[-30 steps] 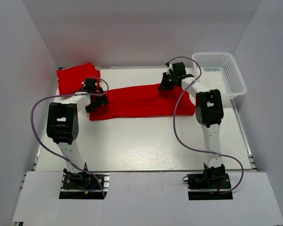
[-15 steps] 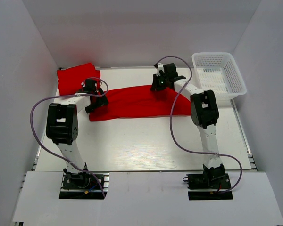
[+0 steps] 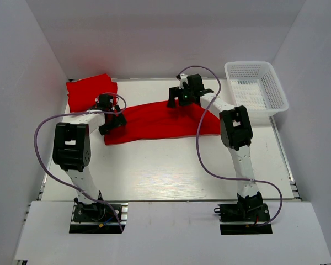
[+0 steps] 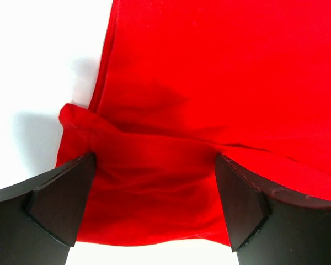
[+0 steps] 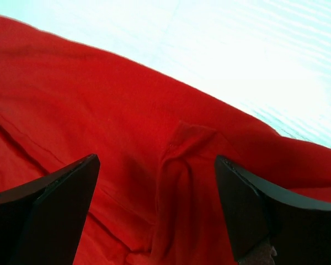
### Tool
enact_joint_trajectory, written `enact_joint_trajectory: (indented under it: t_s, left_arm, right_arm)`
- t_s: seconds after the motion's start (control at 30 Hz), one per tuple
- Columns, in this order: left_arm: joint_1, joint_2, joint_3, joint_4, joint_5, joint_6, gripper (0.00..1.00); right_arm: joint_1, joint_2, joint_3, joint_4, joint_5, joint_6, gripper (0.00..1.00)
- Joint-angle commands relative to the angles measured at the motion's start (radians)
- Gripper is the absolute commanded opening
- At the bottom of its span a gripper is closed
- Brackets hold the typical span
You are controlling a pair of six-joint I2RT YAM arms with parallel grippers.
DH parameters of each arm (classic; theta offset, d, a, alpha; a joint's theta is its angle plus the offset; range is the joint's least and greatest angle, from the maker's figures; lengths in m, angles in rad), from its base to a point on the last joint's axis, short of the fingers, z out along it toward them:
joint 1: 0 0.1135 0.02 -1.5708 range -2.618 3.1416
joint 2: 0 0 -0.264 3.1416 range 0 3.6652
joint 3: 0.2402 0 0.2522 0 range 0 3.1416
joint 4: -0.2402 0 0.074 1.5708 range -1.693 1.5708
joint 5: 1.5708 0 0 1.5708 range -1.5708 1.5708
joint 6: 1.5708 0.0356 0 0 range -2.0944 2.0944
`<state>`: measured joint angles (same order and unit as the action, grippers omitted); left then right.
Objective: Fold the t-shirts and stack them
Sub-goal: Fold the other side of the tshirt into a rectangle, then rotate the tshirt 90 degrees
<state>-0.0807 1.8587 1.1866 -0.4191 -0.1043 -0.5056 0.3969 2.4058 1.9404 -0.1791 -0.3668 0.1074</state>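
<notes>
Top view: since a second ago the right gripper [image 3: 174, 101] has travelled left along the far edge of the spread shirt [image 3: 154, 120], and the shirt's right end has drawn in slightly. The left gripper [image 3: 112, 120] has stayed at the shirt's left end. A folded shirt [image 3: 90, 91] lies at the far left corner of the white table [image 3: 165, 165]. A white basket [image 3: 277, 94] stands at the far right corner. Plain white walls enclose the table. Whether either gripper touches cloth cannot be told from here. Left wrist view: fingers [image 4: 60, 204] spread wide with nothing pinched; a rumpled fold of red cloth lies between them and bare table shows at left. Right wrist view: fingers [image 5: 49, 204] equally wide apart and holding nothing, over red cloth with a small pucker. The finger bases are cut off by the frame.
</notes>
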Motion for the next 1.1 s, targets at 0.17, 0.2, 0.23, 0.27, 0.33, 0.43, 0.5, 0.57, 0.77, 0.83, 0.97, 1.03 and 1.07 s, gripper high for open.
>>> enact_joint_trajectory:
  t_s: [0.17,0.2,0.23,0.27,0.33,0.43,0.5,0.57,0.77,0.83,0.97,1.03,1.07]
  left_arm:
    - [-0.007,-0.136,0.025,-0.136,-0.015,-0.019,1.00]
    - [-0.007,-0.151,0.062,-0.136,-0.015,-0.010,1.00]
    - [-0.007,-0.151,0.077,-0.136,0.007,-0.010,1.00]
    - [-0.007,-0.151,0.099,-0.121,0.018,0.001,1.00]
    - [-0.007,-0.151,0.119,-0.110,0.028,0.012,1.00]
    - [-0.007,-0.122,0.162,-0.099,0.052,0.045,1.00]
    - [-0.007,-0.095,0.186,-0.063,0.061,0.074,1.00]
    - [-0.007,-0.046,0.203,-0.044,0.095,0.101,1.00]
    - [-0.016,0.083,0.261,-0.023,0.127,0.137,1.00]
    - [-0.016,0.117,0.249,-0.032,0.092,0.137,1.00]
    - [-0.016,0.157,0.214,-0.073,0.061,0.137,1.00]
    - [-0.025,0.157,0.176,-0.151,0.028,0.069,1.00]
    - [-0.025,0.133,0.148,-0.167,0.028,0.059,1.00]
  right_arm:
    - [-0.015,-0.314,-0.211,0.082,0.054,0.061,0.90]
    - [-0.016,-0.339,-0.236,0.085,0.086,0.060,0.90]
    - [-0.018,-0.390,-0.317,0.090,0.097,0.070,0.90]
    - [-0.013,-0.414,-0.340,0.089,0.112,0.078,0.90]
    - [-0.023,-0.479,-0.377,0.032,0.199,0.130,0.90]
    - [-0.036,-0.514,-0.432,-0.086,0.337,0.185,0.90]
    - [-0.046,-0.511,-0.455,-0.129,0.444,0.205,0.90]
    - [-0.056,-0.498,-0.463,-0.152,0.454,0.213,0.90]
    - [-0.067,-0.390,-0.417,-0.180,0.405,0.222,0.90]
    - [-0.076,-0.337,-0.394,-0.200,0.404,0.238,0.90]
    - [-0.089,-0.257,-0.330,-0.223,0.394,0.250,0.90]
    - [-0.095,-0.203,-0.290,-0.230,0.393,0.239,0.90]
    - [-0.102,-0.163,-0.272,-0.235,0.385,0.235,0.90]
